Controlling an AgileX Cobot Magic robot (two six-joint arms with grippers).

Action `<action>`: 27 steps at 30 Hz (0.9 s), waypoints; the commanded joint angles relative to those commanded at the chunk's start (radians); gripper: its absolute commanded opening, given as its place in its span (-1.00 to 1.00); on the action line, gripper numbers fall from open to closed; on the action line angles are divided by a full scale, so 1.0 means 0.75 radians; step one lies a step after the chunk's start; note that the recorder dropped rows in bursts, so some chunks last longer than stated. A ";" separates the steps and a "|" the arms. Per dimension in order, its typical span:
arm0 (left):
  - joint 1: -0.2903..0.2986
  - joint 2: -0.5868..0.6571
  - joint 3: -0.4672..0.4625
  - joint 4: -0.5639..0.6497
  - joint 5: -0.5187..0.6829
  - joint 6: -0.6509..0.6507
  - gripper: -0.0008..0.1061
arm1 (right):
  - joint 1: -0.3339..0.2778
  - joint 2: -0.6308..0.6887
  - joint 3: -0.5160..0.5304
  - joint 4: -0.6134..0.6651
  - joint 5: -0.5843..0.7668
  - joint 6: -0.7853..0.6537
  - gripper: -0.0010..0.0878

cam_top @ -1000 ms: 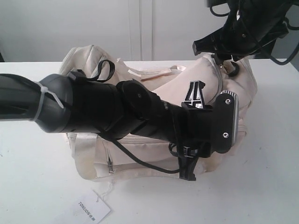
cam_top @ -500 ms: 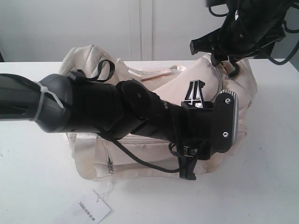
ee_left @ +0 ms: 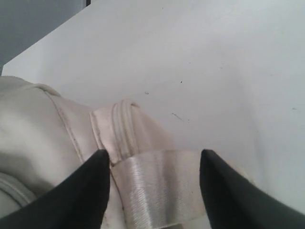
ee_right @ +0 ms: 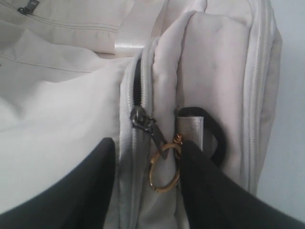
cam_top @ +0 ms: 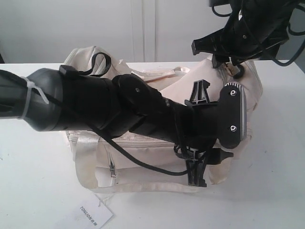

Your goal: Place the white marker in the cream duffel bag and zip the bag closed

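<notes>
At the near edge of the white table [cam_top: 267, 191], a white hang tag [cam_top: 90, 215] lies flat, with dark printed text on it. Just behind the tag, the cream duffel bag [cam_top: 157, 155] rests on the table with its front zip pocket [cam_top: 112, 169] toward the camera. One satin handle [cam_top: 143, 187] lies along the bag's front base.

The left arm [cam_top: 95, 107] reaches in from the left, above the front of the bag, and hides much of the bag's top. The left gripper [ee_left: 153, 200] is at the bag's right end. Its jaws stand wide apart and grip nothing. A satin strap [ee_left: 162, 167] lies between the two fingers [ee_left: 90, 191], at a seamed corner of the bag, with bare table beyond it.

Farther back, the right arm [cam_top: 257, 24] comes down from the upper right. The right gripper [ee_right: 147, 162] is at the far right end of the bag's top. Its jaws are apart and straddle the top zipper. The gold ring pull [ee_right: 153, 167] hangs from the zipper slider [ee_right: 139, 118] between the fingers and touches one of them; it is not clamped. Beyond the slider, a short dark gap shows in the zipper. A black buckle loop [ee_right: 217, 138] sits just beside the ring.

At the bag's left, a black cable loop [cam_top: 102, 62] stands up from the left arm. The white marker is not visible in any view.
</notes>
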 joint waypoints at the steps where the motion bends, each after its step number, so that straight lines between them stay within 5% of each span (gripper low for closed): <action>1: 0.000 -0.004 0.000 0.000 0.002 -0.014 0.14 | 0.000 0.000 0.000 0.000 0.000 0.000 0.00; 16: 0.000 -0.054 0.002 0.034 0.319 -0.267 0.14 | 0.000 0.000 0.000 0.003 0.005 0.000 0.00; 27: 0.000 -0.150 0.002 0.507 0.576 -0.820 0.08 | 0.000 0.000 0.000 0.003 0.014 0.000 0.00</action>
